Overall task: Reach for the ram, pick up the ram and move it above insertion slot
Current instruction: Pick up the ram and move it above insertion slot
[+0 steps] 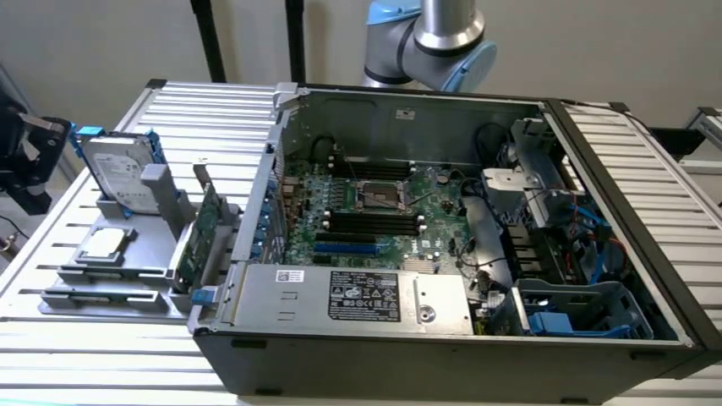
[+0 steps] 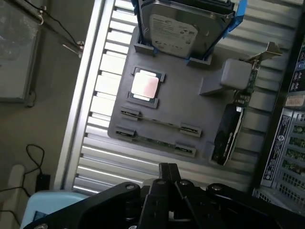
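Observation:
The ram is a thin green stick standing on edge between two small grey holders on the grey parts tray. A second thin stick sits in the row of holders beside it. In the exterior view these holders lie low at the tray's near end. My gripper hovers high above the tray, off its edge on the ram's side, with its dark fingers pressed together and nothing between them. The black memory slots lie on the motherboard inside the open computer case.
On the tray stand a hard drive in a blue frame, a processor chip and an upright expansion card. The open case is on the exterior view's right of the tray. The arm rises behind the case.

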